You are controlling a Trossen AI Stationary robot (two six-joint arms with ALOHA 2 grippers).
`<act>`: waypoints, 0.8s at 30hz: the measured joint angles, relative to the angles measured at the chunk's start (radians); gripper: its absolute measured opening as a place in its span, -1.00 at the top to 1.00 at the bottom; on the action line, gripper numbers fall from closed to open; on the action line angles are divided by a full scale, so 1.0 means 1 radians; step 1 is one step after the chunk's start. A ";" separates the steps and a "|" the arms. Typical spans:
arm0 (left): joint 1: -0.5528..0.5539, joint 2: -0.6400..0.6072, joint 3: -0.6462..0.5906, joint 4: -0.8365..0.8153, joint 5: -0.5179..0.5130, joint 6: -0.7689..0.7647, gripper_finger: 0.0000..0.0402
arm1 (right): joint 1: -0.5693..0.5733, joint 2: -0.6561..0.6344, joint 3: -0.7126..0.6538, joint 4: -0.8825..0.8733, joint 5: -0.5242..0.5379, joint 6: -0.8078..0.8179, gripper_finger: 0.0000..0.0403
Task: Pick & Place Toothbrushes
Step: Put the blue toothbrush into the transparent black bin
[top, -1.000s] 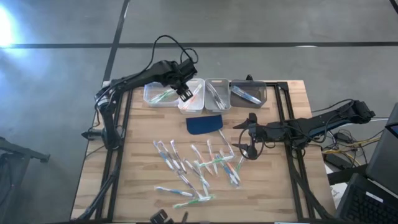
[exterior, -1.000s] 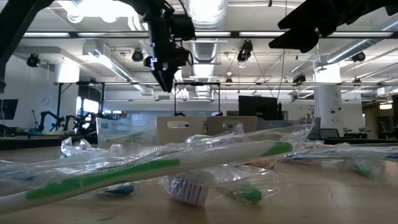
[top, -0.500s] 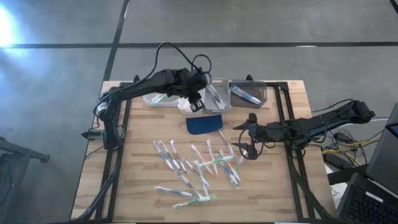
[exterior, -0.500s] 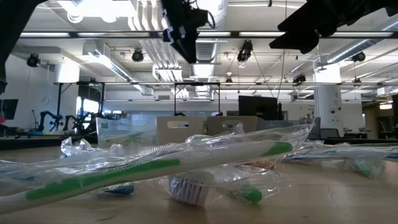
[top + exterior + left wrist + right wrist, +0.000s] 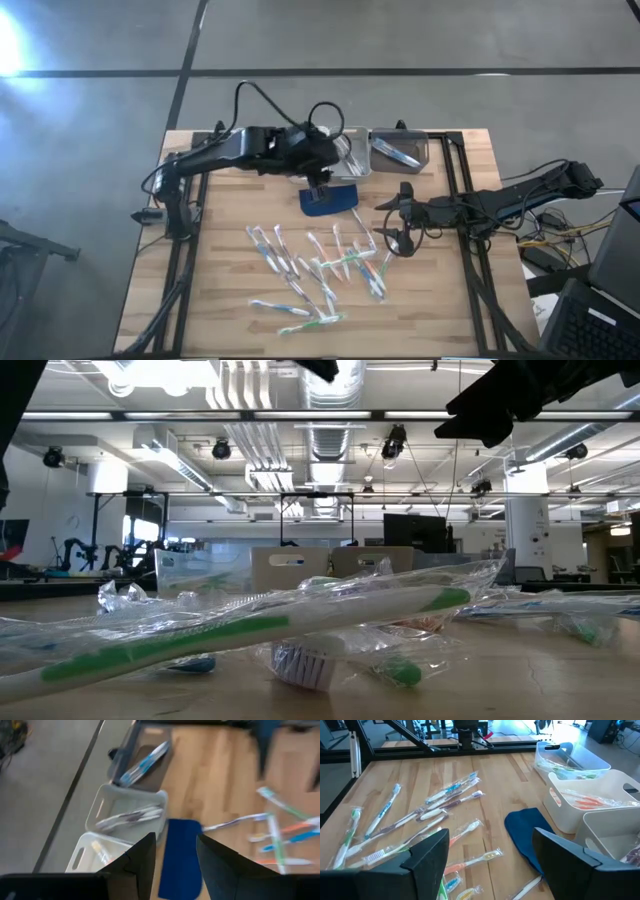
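A: Where do things stand?

B: The left jaws (image 5: 318, 187) hang apart and empty over the blue pad (image 5: 328, 199), near the bins (image 5: 349, 152). The right jaws (image 5: 391, 238) hover apart, also empty, at the edge of the loose toothbrushes (image 5: 318, 265) spread on the surface (image 5: 220, 280).

A: What could go wrong?

B: The toothbrushes beneath the right jaws lie wrapped and overlapping. Closing there may catch two at once, or pinch only slippery wrapper so one slides out. The left jaws could also snag the pad if they drop.
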 joint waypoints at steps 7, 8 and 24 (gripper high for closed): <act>-0.127 0.000 0.133 -0.092 -0.072 0.001 0.27 | 0.000 0.000 0.000 0.000 0.000 0.003 -0.27; -0.147 -0.001 0.139 -0.104 -0.090 0.001 0.27 | 0.000 0.000 0.000 0.000 0.000 0.003 -0.26; -0.487 -0.135 0.030 -0.176 -0.308 -0.150 0.27 | 0.000 0.000 0.000 0.003 0.000 0.003 -0.09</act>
